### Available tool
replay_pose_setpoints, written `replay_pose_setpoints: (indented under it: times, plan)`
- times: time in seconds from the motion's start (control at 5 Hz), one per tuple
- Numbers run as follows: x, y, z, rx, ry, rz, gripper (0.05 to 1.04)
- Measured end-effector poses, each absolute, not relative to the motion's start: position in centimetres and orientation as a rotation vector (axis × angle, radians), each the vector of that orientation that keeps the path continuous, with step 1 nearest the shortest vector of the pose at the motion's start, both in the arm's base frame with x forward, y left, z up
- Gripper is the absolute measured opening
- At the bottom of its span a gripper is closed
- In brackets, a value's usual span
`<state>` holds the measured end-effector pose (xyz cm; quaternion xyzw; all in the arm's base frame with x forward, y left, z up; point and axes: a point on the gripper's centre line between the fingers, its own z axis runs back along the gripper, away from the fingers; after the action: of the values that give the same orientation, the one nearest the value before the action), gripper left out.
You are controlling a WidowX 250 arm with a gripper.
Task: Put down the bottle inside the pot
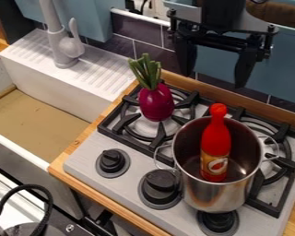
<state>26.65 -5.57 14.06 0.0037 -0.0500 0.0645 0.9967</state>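
Red bottle (pixel 216 138) in the pot (pixel 211 200), below the fingers (pixel 244 69), and they're hanging wide, nothing between them! Danger now: its cap pokes above the rim, so a low sweep of those fingers could clip it and topple it. Orange label (pixel 210 159) low down, print too small to read.

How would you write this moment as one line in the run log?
red bottle with orange label: in silver metal pot | black two-finger gripper: open, clear of bottle | magenta vegetable with green stalks: on grey stove
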Motion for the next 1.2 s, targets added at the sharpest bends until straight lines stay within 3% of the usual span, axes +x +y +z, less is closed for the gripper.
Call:
replay_pose_setpoints:
  times: [0.6, 0.8, 1.2]
  plan:
    - [24.2, -3.6, 10.0, -0.03, 0.009, -0.044, 0.999]
    - [23.6, -3.8, 9.5, -0.064, 0.029, -0.111, 0.999]
    - [24.3, -4.4, 7.7, -0.063, 0.026, -0.192, 0.999]
